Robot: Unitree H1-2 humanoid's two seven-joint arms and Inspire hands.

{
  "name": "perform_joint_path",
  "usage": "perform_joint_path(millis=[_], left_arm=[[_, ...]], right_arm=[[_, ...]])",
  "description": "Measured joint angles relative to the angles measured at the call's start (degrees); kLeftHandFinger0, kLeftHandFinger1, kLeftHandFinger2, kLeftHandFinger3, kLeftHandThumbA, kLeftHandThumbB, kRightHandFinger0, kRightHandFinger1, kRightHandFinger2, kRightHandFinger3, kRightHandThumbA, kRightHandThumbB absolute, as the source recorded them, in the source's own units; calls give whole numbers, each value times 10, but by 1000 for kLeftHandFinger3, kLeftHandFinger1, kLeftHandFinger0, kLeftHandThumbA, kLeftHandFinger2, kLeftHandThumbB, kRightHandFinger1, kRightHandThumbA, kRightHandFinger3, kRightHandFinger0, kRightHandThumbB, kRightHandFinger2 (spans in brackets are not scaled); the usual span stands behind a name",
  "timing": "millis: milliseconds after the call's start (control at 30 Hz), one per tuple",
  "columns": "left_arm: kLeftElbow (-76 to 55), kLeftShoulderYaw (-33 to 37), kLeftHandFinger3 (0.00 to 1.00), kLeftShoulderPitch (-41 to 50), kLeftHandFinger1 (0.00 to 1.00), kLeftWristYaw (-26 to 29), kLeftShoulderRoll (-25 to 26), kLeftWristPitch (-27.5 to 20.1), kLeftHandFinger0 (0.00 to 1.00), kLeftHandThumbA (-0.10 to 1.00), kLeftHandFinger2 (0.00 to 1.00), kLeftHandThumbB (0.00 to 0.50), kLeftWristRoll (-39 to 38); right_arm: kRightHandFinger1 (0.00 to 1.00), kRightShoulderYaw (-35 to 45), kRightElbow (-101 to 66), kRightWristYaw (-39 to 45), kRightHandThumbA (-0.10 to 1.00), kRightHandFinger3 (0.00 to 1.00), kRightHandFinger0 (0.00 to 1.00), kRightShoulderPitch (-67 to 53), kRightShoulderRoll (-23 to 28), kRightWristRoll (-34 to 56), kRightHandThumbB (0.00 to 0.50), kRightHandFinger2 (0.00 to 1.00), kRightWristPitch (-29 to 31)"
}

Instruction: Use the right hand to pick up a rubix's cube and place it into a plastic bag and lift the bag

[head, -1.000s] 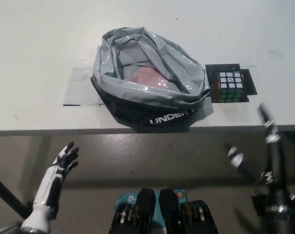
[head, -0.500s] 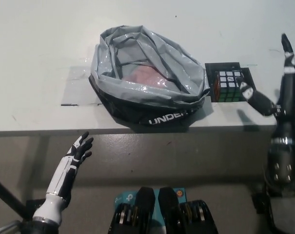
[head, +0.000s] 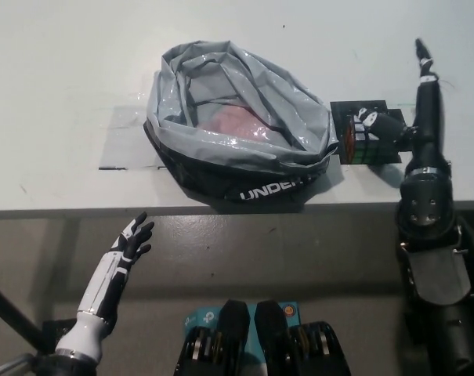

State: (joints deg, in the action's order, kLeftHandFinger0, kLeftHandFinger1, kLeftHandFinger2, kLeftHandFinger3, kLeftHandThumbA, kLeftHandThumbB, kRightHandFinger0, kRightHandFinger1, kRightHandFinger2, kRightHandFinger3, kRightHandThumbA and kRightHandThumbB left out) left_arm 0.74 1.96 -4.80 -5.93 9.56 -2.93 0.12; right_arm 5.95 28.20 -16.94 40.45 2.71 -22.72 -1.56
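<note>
Over the last second the right hand [head: 405, 129] has come up from below the table edge and in over the table [head: 64, 78], and now sits at the rubix's cube [head: 360, 139], with one black digit lying across the cube's top face and another pointing up and away past it. The cube has not shifted: it rests on its dark square mat [head: 342, 110] just to the right of the plastic bag [head: 240, 133], close to the bag's rim but apart from it. Judgement: reach is complete, grasp is starting; the hand is spread and not clamped on the cube, so nothing is held yet. The forearm stands nearly upright from the bottom right, wrist above the table's near edge, hand tipped inward toward the bag. The bag sits open-mouthed on the table, rim rolled down, something pinkish showing inside. The left hand [head: 131, 239] has drifted slightly up and rests low at the left below the table edge, fingers spread, holding nothing
</note>
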Motion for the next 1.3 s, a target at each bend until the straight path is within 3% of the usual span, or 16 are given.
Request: perform_joint_path(millis=[300,600,1300], left_arm=[[-1,2,1000,2,1000,0,1,-1,1000,1000,1000,177,10],[0,2,1000,6,1000,0,1,-4,1000,1000,1000,206,15],[0,3,1000,7,1000,0,2,-6,1000,1000,1000,187,33]], right_arm=[[1000,-4,46,-4,872,1000,1000,11,-5,7,500,1000,-18],[1000,-6,54,-5,841,1000,1000,11,-15,25,500,1000,-23],[1000,-8,133,-21,723,1000,1000,28,-20,50,495,1000,-13]])
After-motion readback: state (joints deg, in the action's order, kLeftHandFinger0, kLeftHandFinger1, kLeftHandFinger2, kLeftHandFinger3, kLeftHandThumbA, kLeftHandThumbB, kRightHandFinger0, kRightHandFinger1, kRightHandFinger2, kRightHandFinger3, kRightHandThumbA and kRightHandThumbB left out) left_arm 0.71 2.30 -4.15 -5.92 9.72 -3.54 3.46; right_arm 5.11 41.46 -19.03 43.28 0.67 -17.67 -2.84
